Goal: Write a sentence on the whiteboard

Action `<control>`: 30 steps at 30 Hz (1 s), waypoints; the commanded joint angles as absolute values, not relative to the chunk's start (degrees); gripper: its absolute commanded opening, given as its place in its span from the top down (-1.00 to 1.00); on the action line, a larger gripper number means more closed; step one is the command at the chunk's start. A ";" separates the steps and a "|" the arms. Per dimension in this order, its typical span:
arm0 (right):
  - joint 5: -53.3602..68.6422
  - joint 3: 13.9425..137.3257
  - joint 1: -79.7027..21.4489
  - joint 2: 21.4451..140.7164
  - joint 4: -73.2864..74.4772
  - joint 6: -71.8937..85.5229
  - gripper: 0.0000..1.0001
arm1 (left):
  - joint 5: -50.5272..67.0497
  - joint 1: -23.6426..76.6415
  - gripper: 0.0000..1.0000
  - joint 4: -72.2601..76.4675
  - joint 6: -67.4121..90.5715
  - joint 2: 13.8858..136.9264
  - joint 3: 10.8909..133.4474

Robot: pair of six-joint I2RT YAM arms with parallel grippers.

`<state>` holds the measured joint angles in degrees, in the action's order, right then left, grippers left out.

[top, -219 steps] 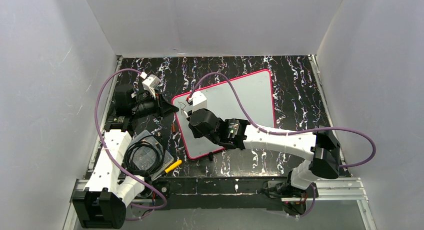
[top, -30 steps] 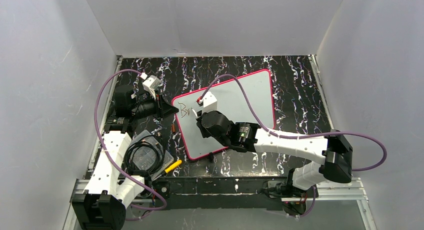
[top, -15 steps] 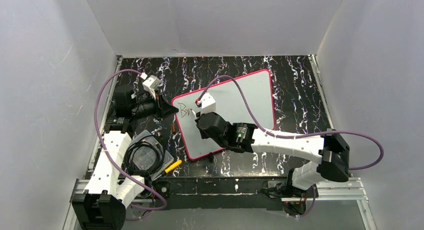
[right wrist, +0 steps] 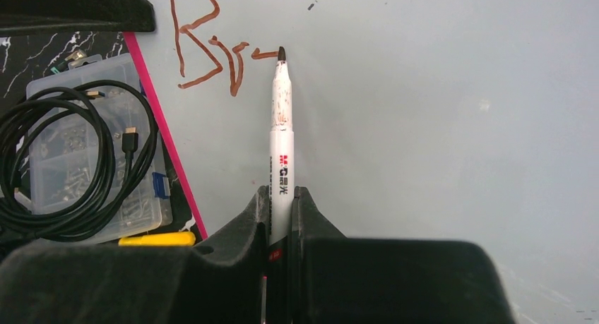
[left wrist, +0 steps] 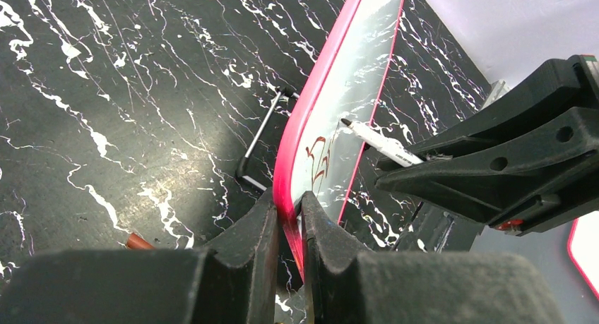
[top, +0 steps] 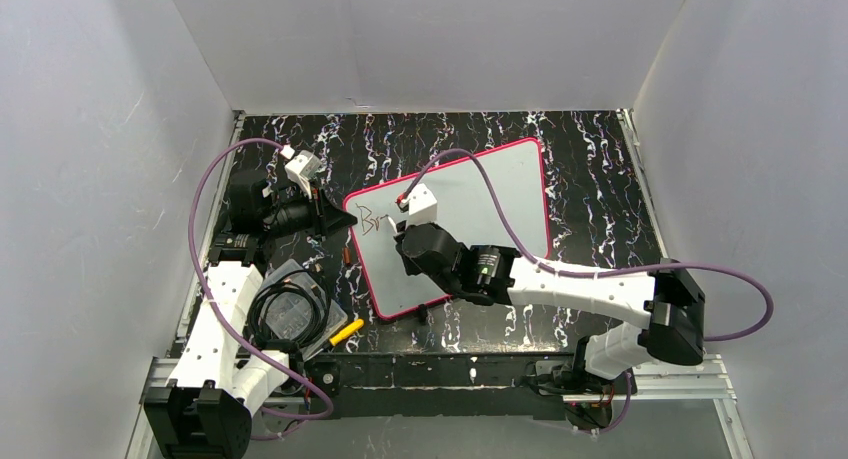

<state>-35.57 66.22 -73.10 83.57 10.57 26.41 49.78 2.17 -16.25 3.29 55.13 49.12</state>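
Note:
The whiteboard (top: 490, 194), white with a pink-red frame, lies tilted on the black marbled table. My left gripper (top: 345, 219) is shut on its left edge, the pink frame (left wrist: 318, 105) pinched between the fingers (left wrist: 288, 200). My right gripper (right wrist: 282, 193) is shut on a white marker (right wrist: 282, 147), held over the board's left part (top: 405, 237). The marker's dark tip touches the board at the end of a short stroke. The sentence (right wrist: 205, 56) reads only "Br" plus that stroke, in reddish-brown, near the board's upper left corner (top: 372, 220).
A clear plastic parts box (top: 290, 314) with a coiled black cable on it sits left of the board's near corner. A yellow item (top: 347, 331) lies beside it. A small brown cap (top: 347, 254) lies by the board's left edge.
The right gripper has carried the marker slightly rightward, adding a short stroke after "Br". The left gripper and the board have not moved.

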 commanded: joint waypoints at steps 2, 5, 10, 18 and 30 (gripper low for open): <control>-33.98 64.88 -72.64 79.38 4.60 22.89 0.97 | 49.83 2.92 1.00 -17.93 0.26 54.15 48.75; -34.32 65.80 -72.69 79.98 4.82 21.88 0.97 | 49.83 2.90 1.00 -17.93 0.26 54.14 48.75; -35.05 68.05 -72.69 81.83 5.80 20.81 0.97 | 49.83 2.90 1.00 -17.93 0.26 54.27 48.69; -35.28 69.79 -72.69 83.69 5.73 19.87 0.97 | 49.92 2.90 1.00 -17.91 0.26 54.29 48.77; -36.47 69.58 -72.69 84.57 8.20 21.70 0.97 | 49.92 2.90 1.00 -17.90 0.26 54.10 48.78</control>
